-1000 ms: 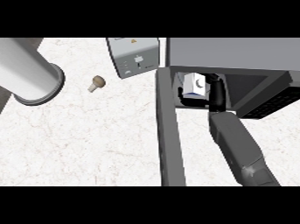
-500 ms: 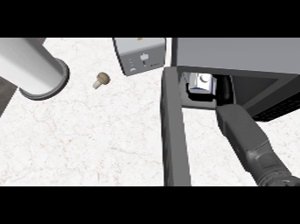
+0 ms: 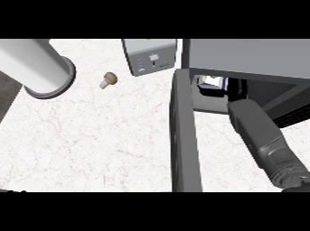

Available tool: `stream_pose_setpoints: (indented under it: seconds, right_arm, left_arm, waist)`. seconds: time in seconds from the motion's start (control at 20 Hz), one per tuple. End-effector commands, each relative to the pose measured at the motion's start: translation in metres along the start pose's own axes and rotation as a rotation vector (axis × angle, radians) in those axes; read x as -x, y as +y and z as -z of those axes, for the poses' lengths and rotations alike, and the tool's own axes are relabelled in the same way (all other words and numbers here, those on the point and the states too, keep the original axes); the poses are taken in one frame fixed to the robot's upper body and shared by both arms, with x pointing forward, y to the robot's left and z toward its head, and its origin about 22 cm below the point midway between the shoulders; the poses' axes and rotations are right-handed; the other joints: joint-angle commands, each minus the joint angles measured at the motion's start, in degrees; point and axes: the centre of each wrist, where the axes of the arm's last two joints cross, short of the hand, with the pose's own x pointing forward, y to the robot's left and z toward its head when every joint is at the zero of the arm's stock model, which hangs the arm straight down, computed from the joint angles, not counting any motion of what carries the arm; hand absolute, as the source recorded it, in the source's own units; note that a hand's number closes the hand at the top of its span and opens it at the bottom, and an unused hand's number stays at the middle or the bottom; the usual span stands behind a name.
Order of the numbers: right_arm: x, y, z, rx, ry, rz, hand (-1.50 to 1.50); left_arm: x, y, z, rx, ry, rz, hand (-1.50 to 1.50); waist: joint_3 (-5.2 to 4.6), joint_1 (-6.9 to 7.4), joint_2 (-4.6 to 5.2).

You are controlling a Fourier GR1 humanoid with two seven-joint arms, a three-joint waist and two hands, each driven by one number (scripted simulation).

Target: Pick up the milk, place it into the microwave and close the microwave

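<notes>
I see the milk (image 3: 209, 84) inside the microwave (image 3: 251, 58) at one o'clock, held in my right hand (image 3: 236, 88), which is still moving it deeper, the door (image 3: 185, 135) open, awaiting closing.

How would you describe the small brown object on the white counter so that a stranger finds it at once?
Start at the grey microwave with its open door, then go left past the grey toaster. On the white marbled counter lies a small brown mushroom, between the toaster and the large white cylinder. It alone is tiny and brown.
</notes>
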Motion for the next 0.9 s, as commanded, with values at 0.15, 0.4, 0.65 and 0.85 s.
stream_pose_setpoints:
  seconds: [0.15,0.4,0.65,0.85]
  right_arm:
    - [-0.019,-0.001,0.023,0.113,-0.061,0.046,1.5]
    - [-0.018,-0.016,0.034,0.194,-0.105,-0.089,1.5]
    - [-0.02,-0.014,0.034,0.276,-0.084,-0.173,1.5]
    - [-0.028,-0.017,0.044,0.313,-0.078,-0.193,1.5]
  left_arm:
    - [0.002,0.001,0.005,0.008,-0.007,-0.006,-1.5]
    - [0.002,0.011,0.005,0.025,0.019,0.004,-1.5]
    - [0.003,0.001,0.01,0.023,0.005,-0.006,-1.5]
    - [0.009,0.007,0.008,0.039,0.024,0.002,-1.5]
  waist:
    - [0.08,0.7,0.44]
    - [-0.03,1.32,0.83]
    - [0.07,1.9,1.18]
    - [-0.03,2.93,1.37]
